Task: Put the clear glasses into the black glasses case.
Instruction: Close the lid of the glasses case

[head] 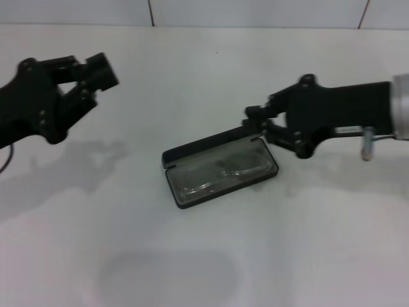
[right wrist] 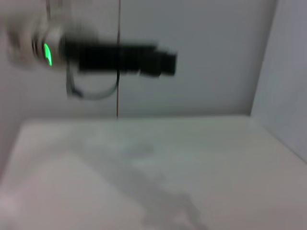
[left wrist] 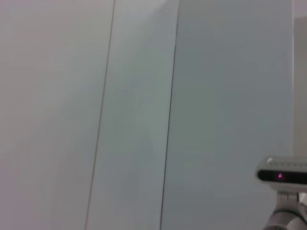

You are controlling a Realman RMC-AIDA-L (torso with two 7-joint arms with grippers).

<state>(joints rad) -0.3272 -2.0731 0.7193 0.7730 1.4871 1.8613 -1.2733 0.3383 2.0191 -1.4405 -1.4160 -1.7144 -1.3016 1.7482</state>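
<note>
The big white table (head: pixel 268 256) holds everything; near its middle lies the flat black glasses case with rounded corners (head: pixel 220 171), open, its thin lid (head: pixel 204 142) tipped up along the far side; inside the tray lie the clear see-through plastic glasses (head: pixel 217 174), already in place, so the job looks almost done and only the shutting seems left.

What could go wrong: the lid could come down on a clear arm or a lens edge that sticks up, because see-through parts are hard to spot, and then the case would not shut or the glasses could bend; the light case could also slide or spin on the smooth table if it is pushed from one end only; a pull away while touching the lid could drag the whole case along.

The right gripper (head: pixel 253 125) is over the lid's end nearest that arm; its small fingers look nearly together, but whether they pinch or touch the lid's edge cannot be told for sure.

The left gripper (head: pixel 96 80) hangs high on the robot's left, well apart from the case; its fingers are only slightly apart and hold nothing.
</note>
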